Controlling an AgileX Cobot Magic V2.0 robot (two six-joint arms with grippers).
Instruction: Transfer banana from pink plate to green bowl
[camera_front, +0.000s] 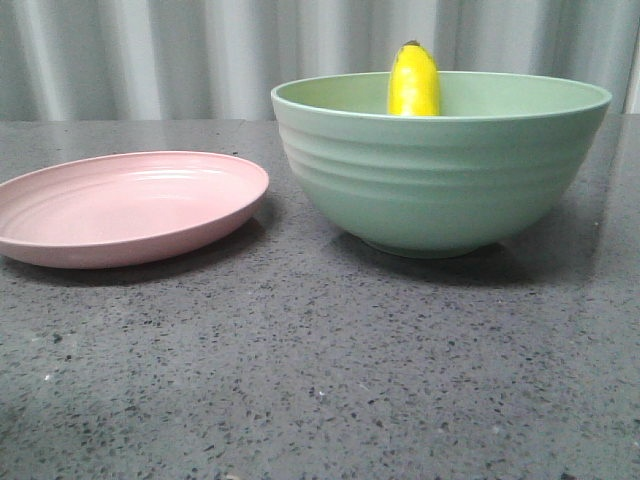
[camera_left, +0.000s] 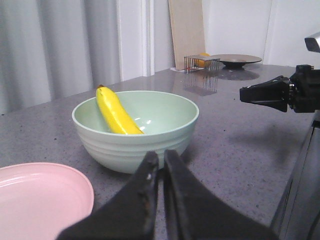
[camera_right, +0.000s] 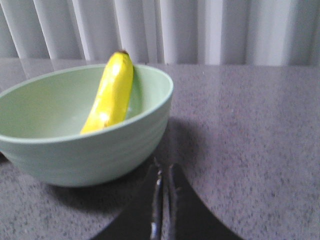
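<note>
A: Any brand, label or writing?
B: None that can be read on anything.
A: Then go left to right.
B: The plate (camera_front: 130, 205) sits on the left of the counter (camera_front: 320, 380), bare. Just beside it, apart, stands the bowl (camera_front: 440, 165). The banana (camera_front: 414, 80) is inside the bowl, leaning on the far wall, dark tip above the rim.
A: The fingers?
B: The left gripper (camera_left: 161, 162) has its fingers together, holding nothing, near the bowl. The right gripper (camera_right: 163, 175) is the same, fingers together, on the bowl's other side.
A: Anything else around?
B: In the left wrist view, a wire rack (camera_left: 201, 63), a dark dish (camera_left: 236, 60) and a leaning board (camera_left: 187, 32), well beyond the bowl.
</note>
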